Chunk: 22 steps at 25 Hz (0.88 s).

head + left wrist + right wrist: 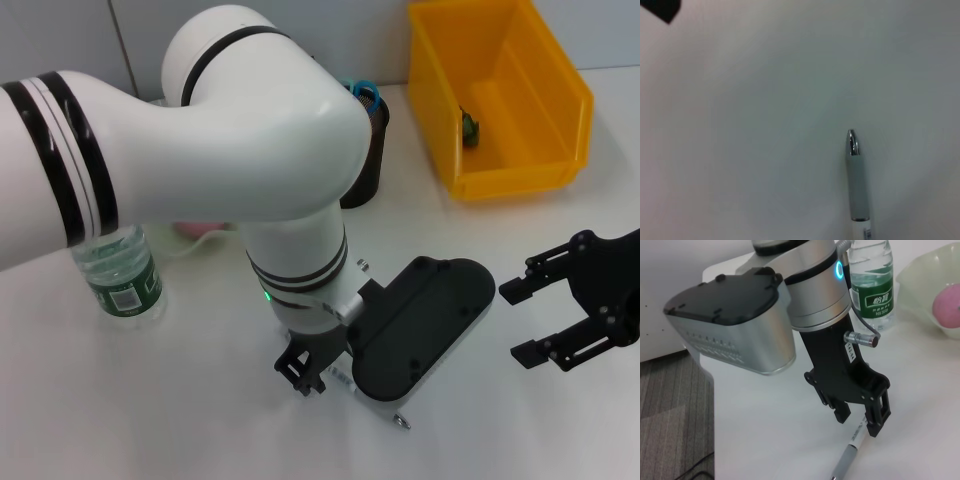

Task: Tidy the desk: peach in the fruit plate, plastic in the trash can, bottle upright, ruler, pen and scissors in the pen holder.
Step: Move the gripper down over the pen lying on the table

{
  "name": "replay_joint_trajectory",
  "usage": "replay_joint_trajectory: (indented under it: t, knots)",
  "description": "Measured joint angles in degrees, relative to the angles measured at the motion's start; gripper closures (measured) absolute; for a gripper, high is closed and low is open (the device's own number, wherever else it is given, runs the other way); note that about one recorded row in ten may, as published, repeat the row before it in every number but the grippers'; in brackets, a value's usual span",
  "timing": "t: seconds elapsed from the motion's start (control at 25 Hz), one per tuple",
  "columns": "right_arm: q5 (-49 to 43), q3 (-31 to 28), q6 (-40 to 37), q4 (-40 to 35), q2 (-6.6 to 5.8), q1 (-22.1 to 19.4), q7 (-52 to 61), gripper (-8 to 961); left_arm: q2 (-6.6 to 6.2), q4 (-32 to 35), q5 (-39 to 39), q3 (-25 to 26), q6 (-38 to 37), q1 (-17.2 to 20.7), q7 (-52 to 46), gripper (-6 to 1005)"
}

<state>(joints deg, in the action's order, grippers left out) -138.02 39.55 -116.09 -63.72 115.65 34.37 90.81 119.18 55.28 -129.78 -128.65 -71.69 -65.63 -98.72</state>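
My left gripper [303,372] points down at the table, seen close up in the right wrist view [860,421]. Its fingers [879,415] stand a little apart, low over one end of a grey and white pen [846,460]. The pen lies flat on the table and also shows in the left wrist view [858,190]. My right gripper [522,322] is open and empty at the right. A clear bottle [120,275] with a green label stands upright at the left. A pink peach [947,302] sits in a pale plate [920,287]. The ruler is out of view.
A black pen holder [368,160] with teal scissors handles [364,92] stands behind my left arm. A yellow bin [500,170] at the back right holds a small dark green thing [468,128]. The table edge [707,390] runs well away from the pen.
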Motion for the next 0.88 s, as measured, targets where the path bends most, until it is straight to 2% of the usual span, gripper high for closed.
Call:
replay_joint_trajectory:
  t: [0.88]
  knots:
    - [-0.04,1.51,0.01,0.20,0.29,1.34,-0.54,208,0.00,0.63,0.19,-0.73,0.51,0.96,-1.11,516]
